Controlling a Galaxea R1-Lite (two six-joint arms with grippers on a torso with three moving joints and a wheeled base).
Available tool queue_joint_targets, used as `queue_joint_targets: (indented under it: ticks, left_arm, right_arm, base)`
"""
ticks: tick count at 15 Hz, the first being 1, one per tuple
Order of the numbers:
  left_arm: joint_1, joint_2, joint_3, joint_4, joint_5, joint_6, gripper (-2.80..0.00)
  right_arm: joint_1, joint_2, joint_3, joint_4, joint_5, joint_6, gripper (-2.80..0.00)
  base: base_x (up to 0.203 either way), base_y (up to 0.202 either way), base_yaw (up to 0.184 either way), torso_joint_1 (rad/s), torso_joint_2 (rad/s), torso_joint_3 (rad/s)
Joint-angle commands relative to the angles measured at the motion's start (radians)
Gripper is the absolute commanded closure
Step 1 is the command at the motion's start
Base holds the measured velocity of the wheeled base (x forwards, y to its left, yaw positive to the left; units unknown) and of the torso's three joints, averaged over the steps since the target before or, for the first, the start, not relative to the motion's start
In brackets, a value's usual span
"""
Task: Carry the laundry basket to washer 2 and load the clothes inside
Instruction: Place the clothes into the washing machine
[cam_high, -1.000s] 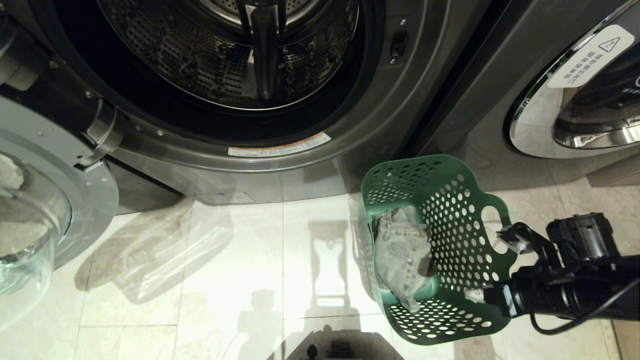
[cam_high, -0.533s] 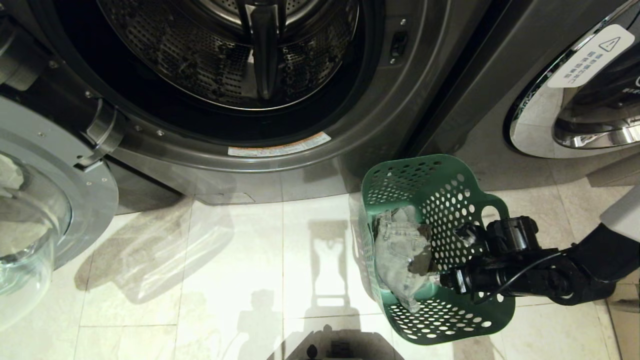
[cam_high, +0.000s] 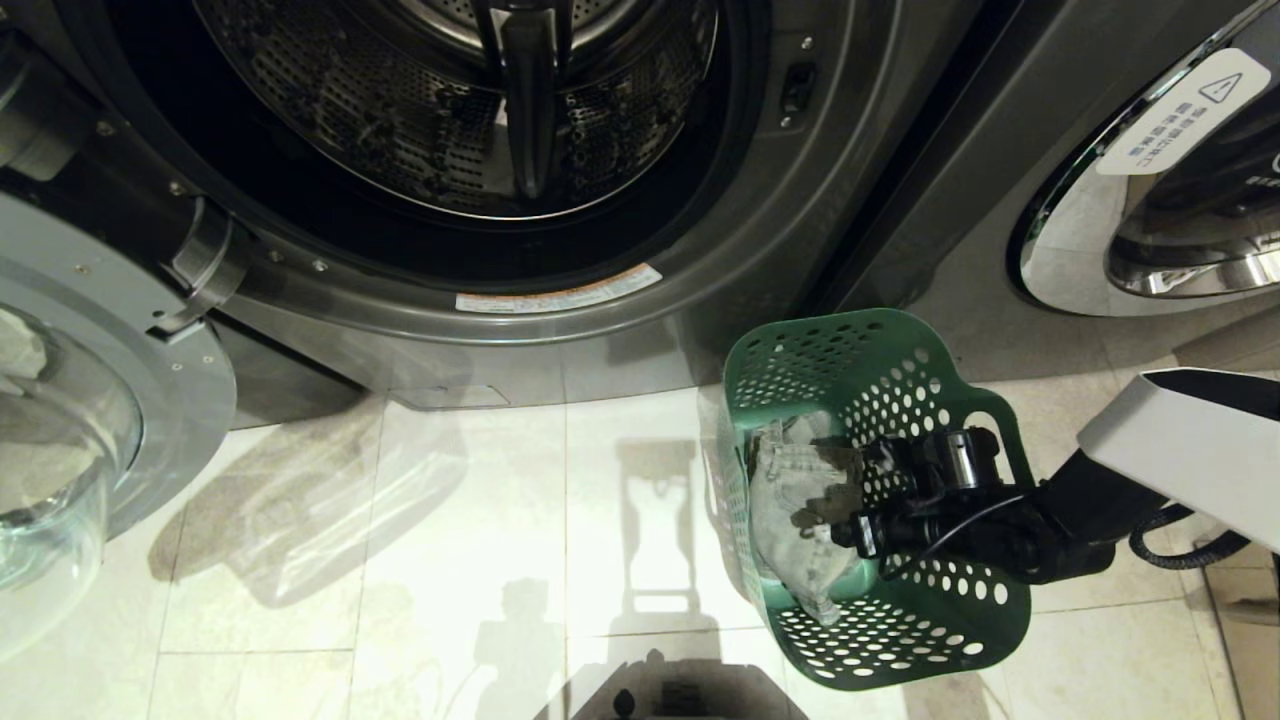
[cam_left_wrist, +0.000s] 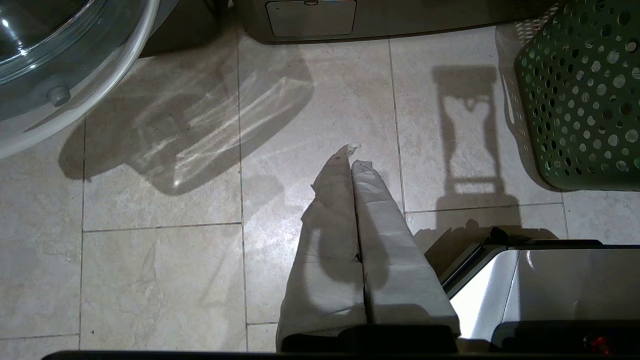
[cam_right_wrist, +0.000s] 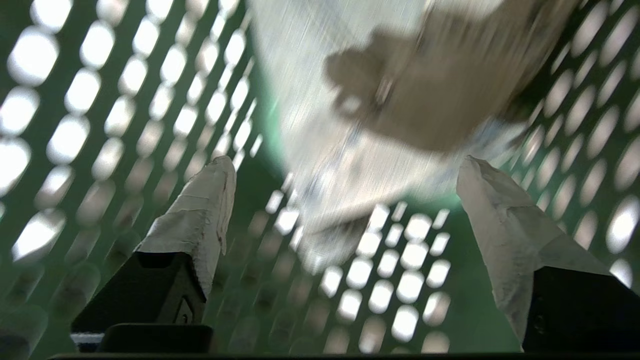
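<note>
A: Starting at the left edge of the head view, why does the glass door (cam_high: 60, 440) hang out over the floor tiles (cam_high: 450, 560)?

B: It is swung wide so that the steel drum (cam_high: 440, 110), at upper centre, stands clear for loading. No number label shows on this washer (cam_high: 600, 340), so whether it is washer 2 cannot be told; the neighbouring washer (cam_high: 1150, 200) at upper right has its door closed.

A: And the left gripper (cam_left_wrist: 354, 159)?

B: It shows only in the left wrist view, its taped fingers pressed together over bare tile, holding nothing. It looks parked while the other arm works.

A: Why does the laundry basket (cam_high: 900, 640) sit at lower right of centre?

B: It stands on the tiles just in front of the gap between the two machines, probably so a short lift carries each piece to the drum.

A: And the right gripper (cam_high: 850, 510)?

B: It reaches inside the basket from the right, just beside the pale denim garment (cam_high: 800, 500) piled against the left wall. In the right wrist view its fingers (cam_right_wrist: 200, 210) stand wide apart with the denim ahead and nothing yet between them, set, it seems, to pinch the cloth.
</note>
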Motion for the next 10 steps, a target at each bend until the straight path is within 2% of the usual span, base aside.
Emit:
queue_joint_targets:
  ticks: [1,3,10]
  left_arm:
    - [0.0,0.0,0.002,0.0,0.0,0.0,0.0]
    - [0.001,0.0,0.002,0.001,0.0,0.0,0.0]
    - [0.0,0.0,0.002,0.0,0.0,0.0,0.0]
  right_arm:
    - [0.019,0.07,-0.063,-0.046,-0.049,-0.002,-2.8]
    - [0.033,0.096,-0.113,-0.073,-0.099,-0.004,-2.8]
    - [0.079,0.199,-0.296,-0.074,-0.191,-0.002,-2.8]
  base:
    - [0.0,0.0,0.0,0.0,0.0,0.0]
    - [0.0,0.0,0.0,0.0,0.0,0.0]
    - [0.0,0.0,0.0,0.0,0.0,0.0]
